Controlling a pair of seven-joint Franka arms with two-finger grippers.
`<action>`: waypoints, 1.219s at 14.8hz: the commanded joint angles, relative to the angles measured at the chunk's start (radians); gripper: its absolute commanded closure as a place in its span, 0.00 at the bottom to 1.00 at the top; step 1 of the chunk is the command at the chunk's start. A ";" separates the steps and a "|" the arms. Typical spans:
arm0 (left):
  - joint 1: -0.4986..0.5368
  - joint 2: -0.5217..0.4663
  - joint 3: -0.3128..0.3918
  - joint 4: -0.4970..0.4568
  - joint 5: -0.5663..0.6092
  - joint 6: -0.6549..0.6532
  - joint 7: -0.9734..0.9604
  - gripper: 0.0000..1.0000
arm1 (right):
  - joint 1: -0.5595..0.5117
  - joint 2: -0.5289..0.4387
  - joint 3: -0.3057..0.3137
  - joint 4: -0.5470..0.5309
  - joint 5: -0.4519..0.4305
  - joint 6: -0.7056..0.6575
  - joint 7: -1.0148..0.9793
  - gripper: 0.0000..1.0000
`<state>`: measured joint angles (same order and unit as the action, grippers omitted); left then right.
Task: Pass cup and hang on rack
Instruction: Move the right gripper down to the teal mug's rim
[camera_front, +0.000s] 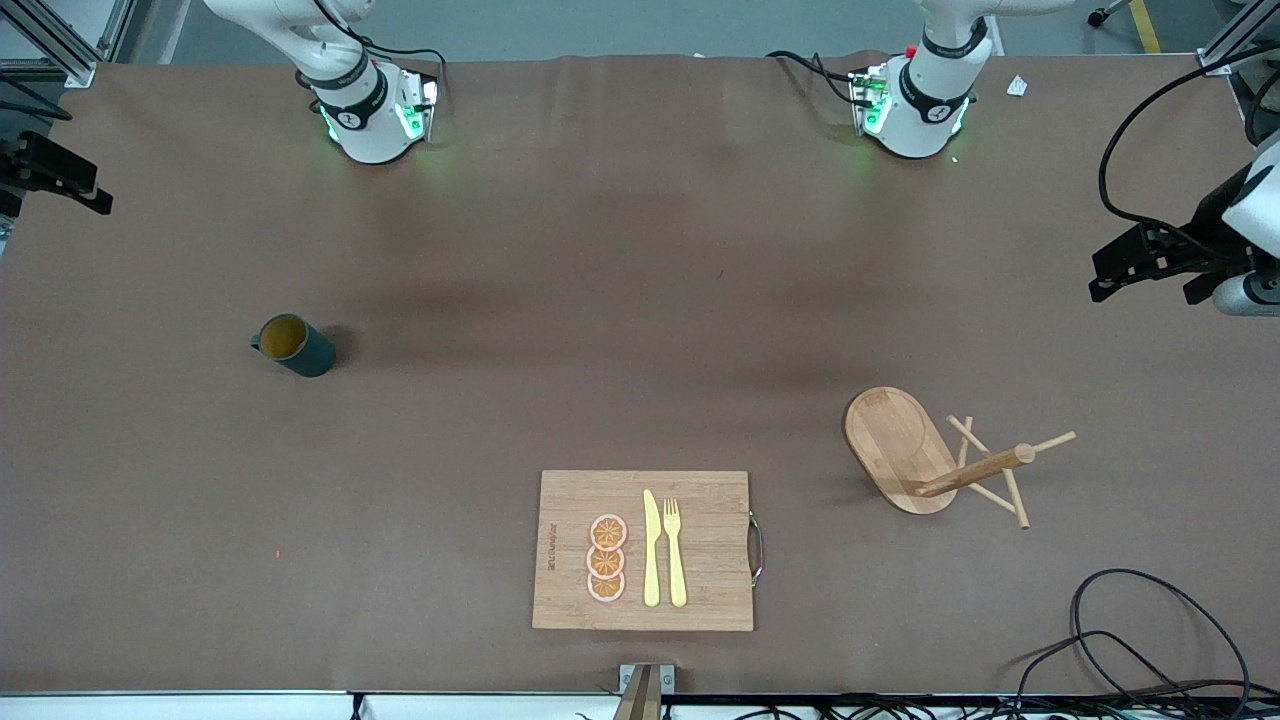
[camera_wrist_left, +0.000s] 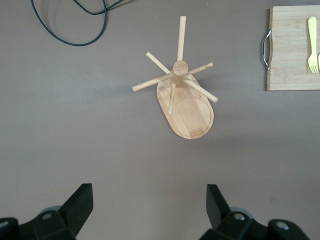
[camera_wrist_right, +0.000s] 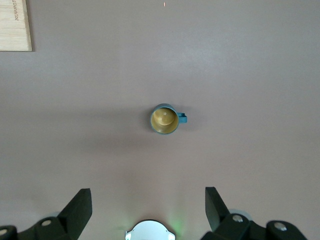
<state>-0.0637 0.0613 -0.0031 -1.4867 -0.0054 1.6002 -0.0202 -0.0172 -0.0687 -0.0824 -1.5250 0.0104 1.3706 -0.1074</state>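
The dark teal cup (camera_front: 293, 345) stands upright on the brown table toward the right arm's end, its yellowish-brown inside showing. In the right wrist view the cup (camera_wrist_right: 165, 119) is well below my right gripper (camera_wrist_right: 148, 207), which is open, empty and high over the table. The wooden rack (camera_front: 930, 455) stands on its oval base toward the left arm's end. In the left wrist view the rack (camera_wrist_left: 185, 95) is below my left gripper (camera_wrist_left: 148, 205), also open, empty and high up. Both grippers show in the front view.
A bamboo cutting board (camera_front: 640, 550) with a yellow knife (camera_front: 651, 548), a fork (camera_front: 674, 550) and orange slices (camera_front: 607, 558) lies near the front camera edge, between cup and rack. Black cables (camera_front: 1130, 640) loop by the table corner near the rack.
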 joint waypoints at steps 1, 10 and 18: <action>-0.002 0.012 0.000 0.028 0.011 -0.003 0.002 0.00 | -0.004 -0.013 0.000 -0.004 0.010 -0.007 0.014 0.00; -0.002 0.012 0.000 0.028 0.008 -0.003 -0.007 0.00 | -0.032 0.052 -0.002 0.003 0.008 0.040 0.009 0.00; -0.002 0.012 0.000 0.028 0.007 -0.003 -0.007 0.00 | -0.038 0.254 0.001 -0.044 0.005 0.263 -0.138 0.00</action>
<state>-0.0637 0.0615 -0.0031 -1.4837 -0.0054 1.6002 -0.0202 -0.0442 0.1601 -0.0880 -1.5424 0.0098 1.5921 -0.1674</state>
